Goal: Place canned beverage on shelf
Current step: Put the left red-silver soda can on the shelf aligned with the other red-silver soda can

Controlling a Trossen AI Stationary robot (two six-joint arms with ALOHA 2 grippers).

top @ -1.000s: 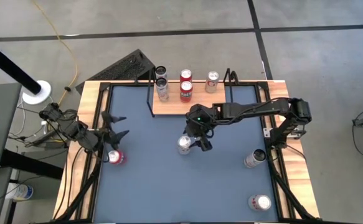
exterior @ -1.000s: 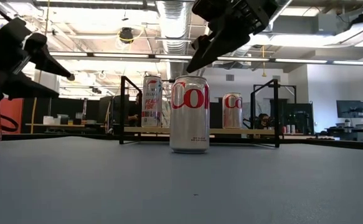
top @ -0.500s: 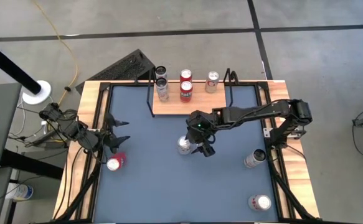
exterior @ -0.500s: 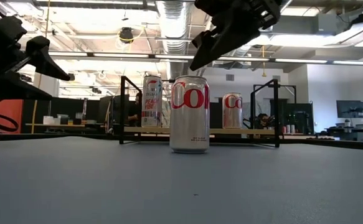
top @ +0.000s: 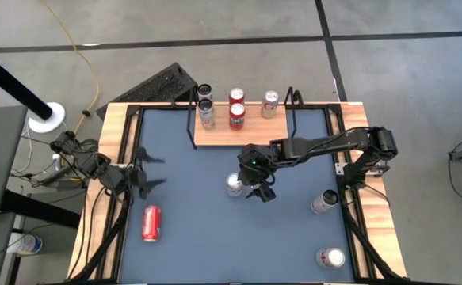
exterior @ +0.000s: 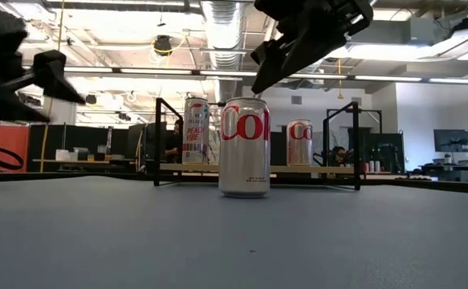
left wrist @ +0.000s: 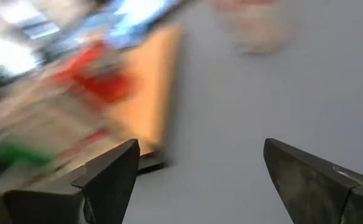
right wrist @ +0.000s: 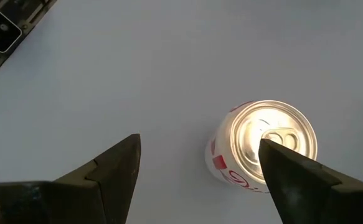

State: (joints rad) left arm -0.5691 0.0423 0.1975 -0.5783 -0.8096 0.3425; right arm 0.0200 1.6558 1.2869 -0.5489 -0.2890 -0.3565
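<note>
We have the right gripper [top: 256, 188] hanging above the silver Diet Coke can [top: 234, 184], which stands upright mid-table, in front of the shelf [top: 242, 133]; its jaws are spread and hold nothing. From the right wrist view the can [right wrist: 263, 146] sits off toward one finger [right wrist: 306, 186] rather than centred in the gap, so if we descend as we are, that finger could land on the rim or clip the wall and tip the can. The left gripper [top: 145, 170] is likewise spread and empty near the table's left edge, with a red can [top: 150, 222] lying on its side close by; that one may roll if nudged. The shelf already carries several cans [top: 237, 109], so a careless placement could knock a neighbour over.
</note>
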